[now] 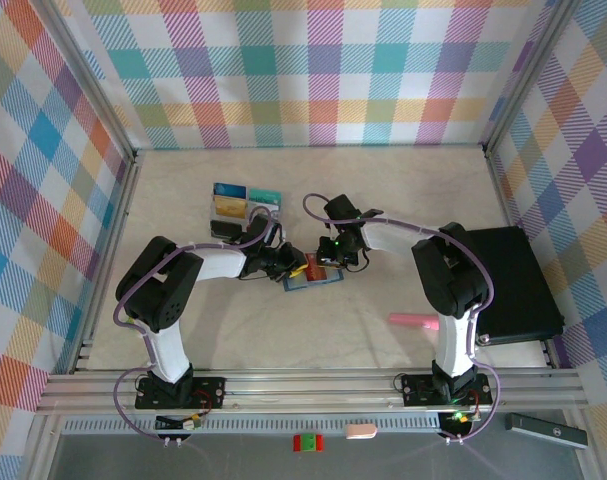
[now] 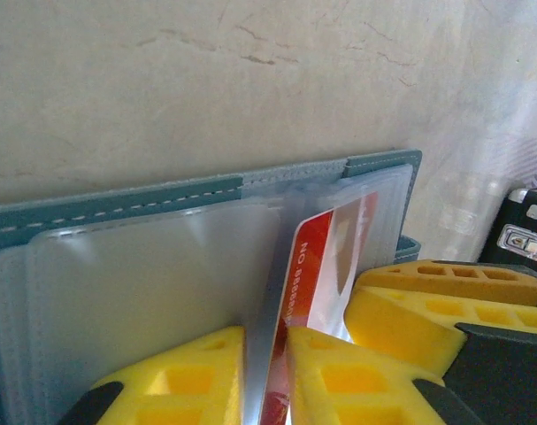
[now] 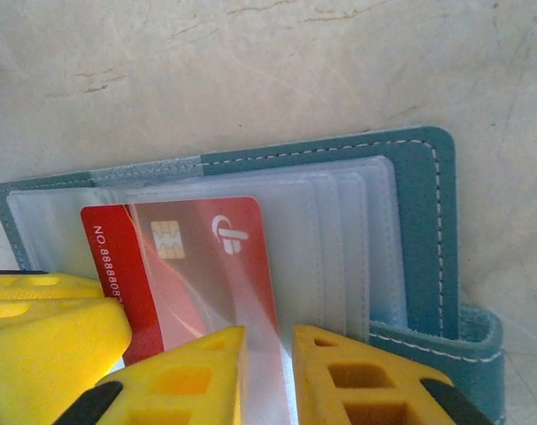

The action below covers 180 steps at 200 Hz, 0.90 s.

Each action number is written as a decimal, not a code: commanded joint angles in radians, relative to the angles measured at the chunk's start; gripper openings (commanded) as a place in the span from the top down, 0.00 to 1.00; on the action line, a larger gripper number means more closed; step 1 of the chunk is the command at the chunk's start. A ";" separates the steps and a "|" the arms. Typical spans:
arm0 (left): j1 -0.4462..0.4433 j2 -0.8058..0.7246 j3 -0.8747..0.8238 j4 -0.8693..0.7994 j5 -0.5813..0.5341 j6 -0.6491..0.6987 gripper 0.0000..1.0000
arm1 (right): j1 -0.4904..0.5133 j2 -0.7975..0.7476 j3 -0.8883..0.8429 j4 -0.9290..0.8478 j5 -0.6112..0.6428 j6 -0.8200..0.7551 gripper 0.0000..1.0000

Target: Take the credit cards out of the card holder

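Out: several credit cards [image 1: 233, 200] | remaining: red card [image 3: 197, 257] in card holder [image 3: 423, 221] | left tool [image 2: 266, 381] closing on red card, right tool [image 3: 268, 381] pinching sleeve [image 3: 295, 248]

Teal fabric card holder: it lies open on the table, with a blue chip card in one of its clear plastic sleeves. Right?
Not quite: the thin plastic chip card in the sleeve is red, not blue, as the right wrist view shows. The teal fabric card holder does lie open on the table.
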 commanded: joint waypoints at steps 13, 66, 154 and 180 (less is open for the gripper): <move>-0.004 0.002 -0.007 0.024 0.039 0.031 0.83 | 0.005 0.034 0.016 -0.042 0.005 -0.017 0.79; -0.004 -0.004 0.006 0.002 0.046 0.060 0.88 | 0.005 0.035 0.013 -0.038 0.010 -0.012 0.79; 0.023 -0.123 -0.057 -0.147 -0.069 0.162 1.00 | 0.003 0.026 0.014 -0.061 0.065 0.009 0.79; 0.044 -0.185 -0.075 -0.212 -0.097 0.197 1.00 | 0.002 0.019 0.015 -0.059 0.071 0.014 0.79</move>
